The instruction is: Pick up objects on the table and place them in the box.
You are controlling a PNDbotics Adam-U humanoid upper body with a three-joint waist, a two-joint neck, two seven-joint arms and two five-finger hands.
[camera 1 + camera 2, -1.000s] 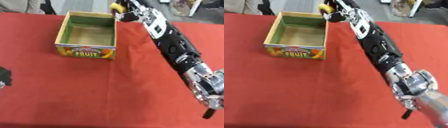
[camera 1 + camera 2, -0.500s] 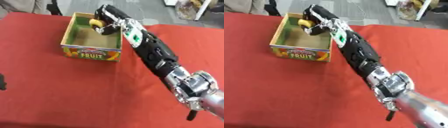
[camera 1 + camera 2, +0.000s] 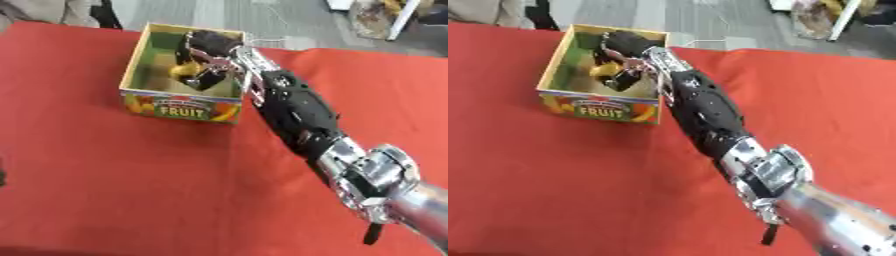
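Observation:
A cardboard box with a "FRUIT" label and green inner walls stands at the upper left of the red table. My right arm stretches from the lower right corner up to it. My right hand is inside the box's opening, fingers curled round a small yellow object held above the box floor. The hand hides part of the object and the box's right inner wall. A dark sliver at the left edge of the left eye view may be my left hand; its fingers do not show.
The red cloth covers the table on all sides of the box. Beyond the far edge lies grey floor with chair legs and clutter. No other loose objects show on the cloth.
My right hand has carried the yellow object from beyond the box's far right corner leftward and down into the box opening. The camera has also shifted.

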